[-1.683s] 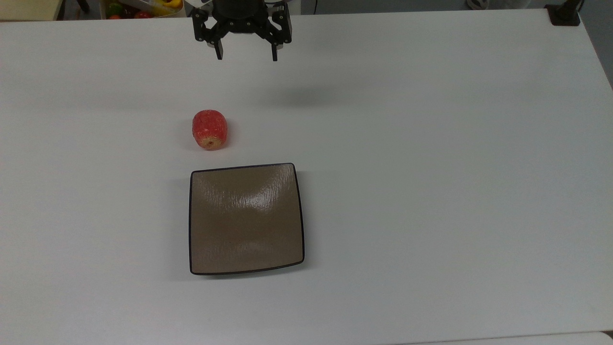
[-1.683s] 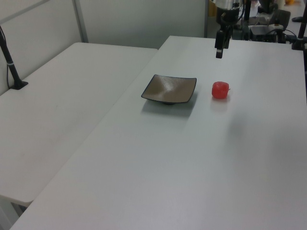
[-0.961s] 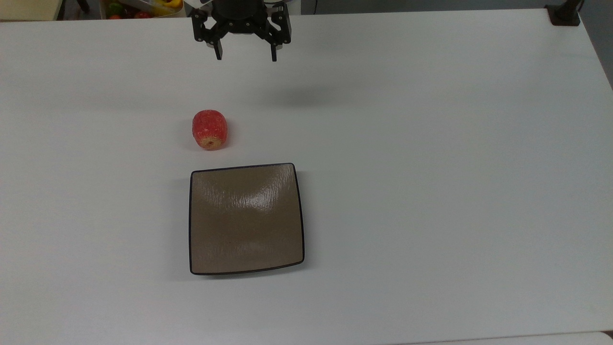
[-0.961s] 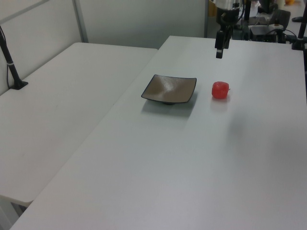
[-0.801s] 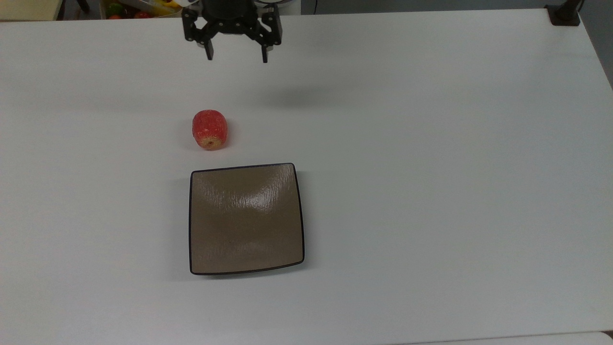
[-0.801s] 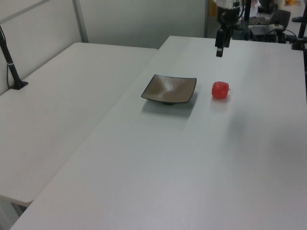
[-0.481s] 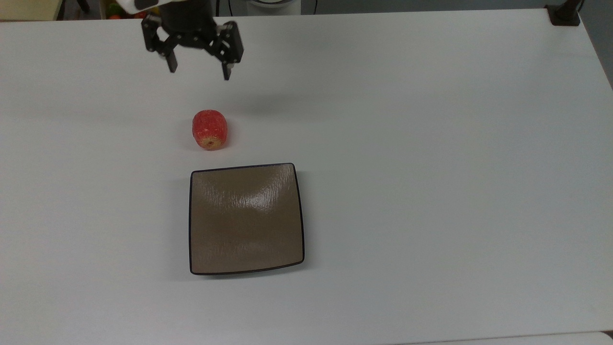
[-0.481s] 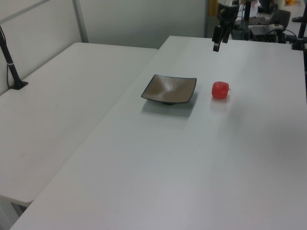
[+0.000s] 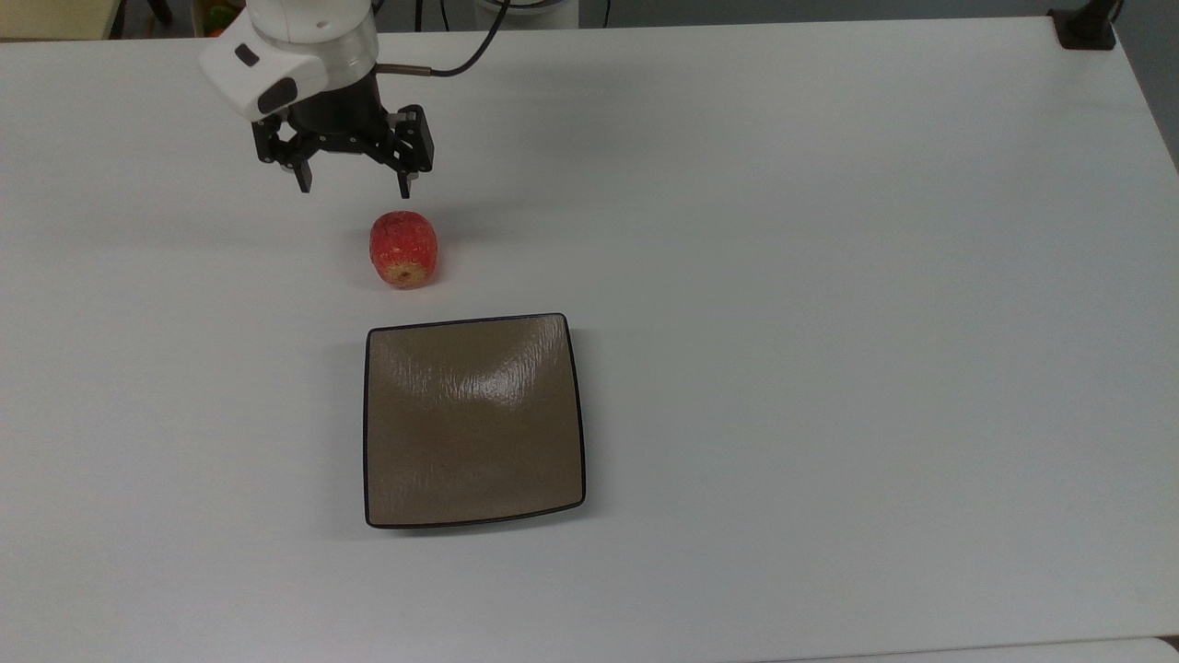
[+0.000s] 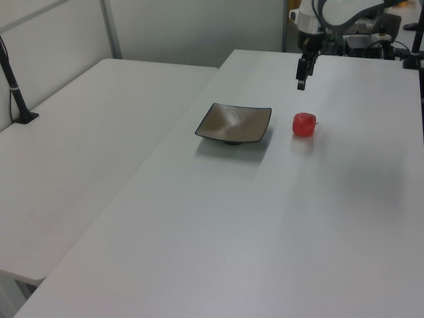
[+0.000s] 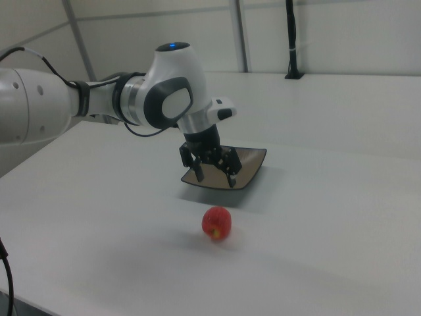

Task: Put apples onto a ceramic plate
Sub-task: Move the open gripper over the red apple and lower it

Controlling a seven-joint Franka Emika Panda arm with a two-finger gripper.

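A small red apple (image 9: 403, 249) with a tan end lies on the white table, just above the plate's upper left corner in the top view. It also shows in the left view (image 10: 304, 124) and the right view (image 11: 216, 222). The square glossy brown plate (image 9: 474, 419) (image 10: 233, 122) (image 11: 253, 164) is empty. My gripper (image 9: 353, 191) (image 10: 301, 83) (image 11: 214, 180) hangs open in the air, pointing down. It is above and slightly left of the apple in the top view and does not touch it.
The white arm (image 11: 99, 102) reaches in from the right view's left. A black post (image 9: 1087, 28) stands at the table's far corner. A second table (image 10: 79, 132) adjoins on the left view's left, with another black post (image 10: 16, 93) on it.
The gripper has swung from the table's top edge leftward and down toward the apple, staying open. Apple and plate have not moved.
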